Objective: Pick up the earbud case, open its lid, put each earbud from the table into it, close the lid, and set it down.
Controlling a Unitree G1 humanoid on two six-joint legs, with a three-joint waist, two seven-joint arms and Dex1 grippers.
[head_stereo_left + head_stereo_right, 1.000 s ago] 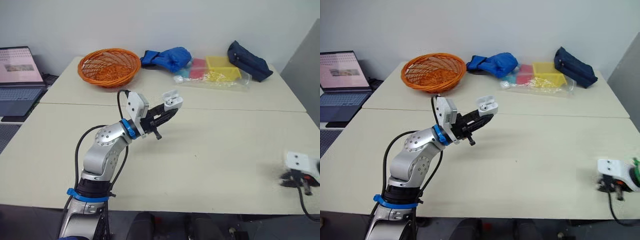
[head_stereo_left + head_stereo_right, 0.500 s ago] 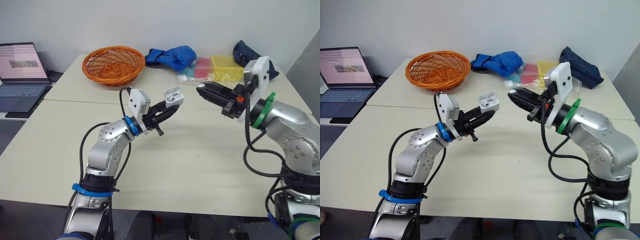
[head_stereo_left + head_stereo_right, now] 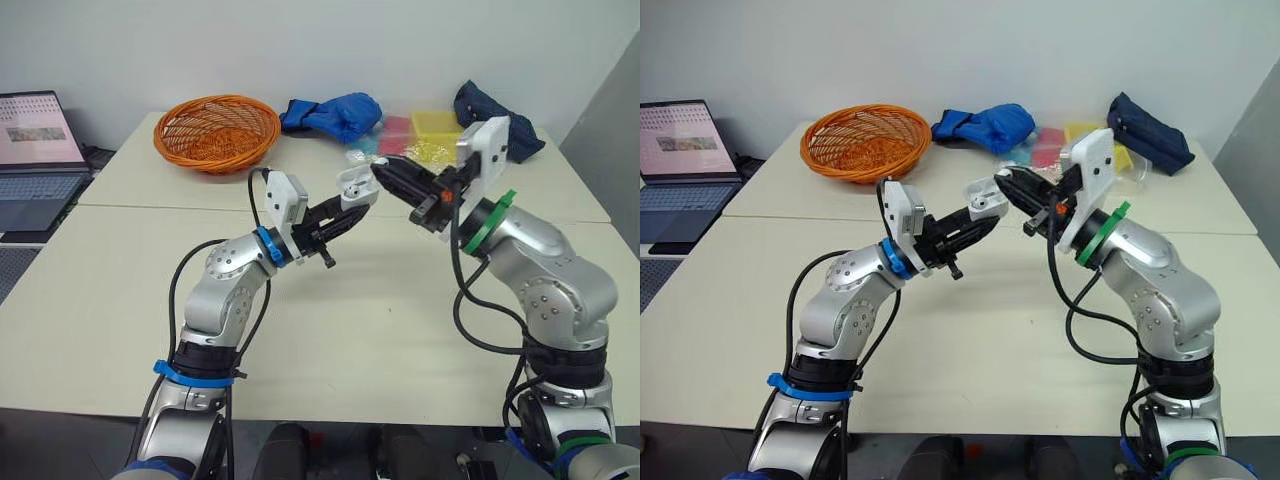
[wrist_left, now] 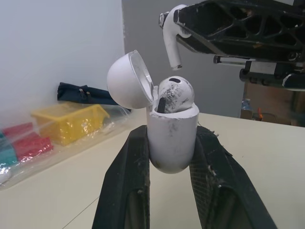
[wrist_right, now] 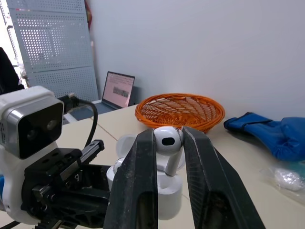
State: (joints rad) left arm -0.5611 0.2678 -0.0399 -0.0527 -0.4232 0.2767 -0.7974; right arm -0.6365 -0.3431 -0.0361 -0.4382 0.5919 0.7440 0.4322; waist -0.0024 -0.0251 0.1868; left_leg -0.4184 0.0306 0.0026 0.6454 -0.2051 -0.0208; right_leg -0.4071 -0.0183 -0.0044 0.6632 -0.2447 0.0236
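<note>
The left gripper is holding the white earbud case upright in the air above the beige table, its two black fingers closed against the case's sides. The case's lid is standing open, tipped back on its hinge, and one earbud is sitting in the case. The right gripper is pinching the second earbud by its head, stem pointing down, and is hovering just above the open case without touching it. An orange wicker basket is sitting at the far side of the table.
</note>
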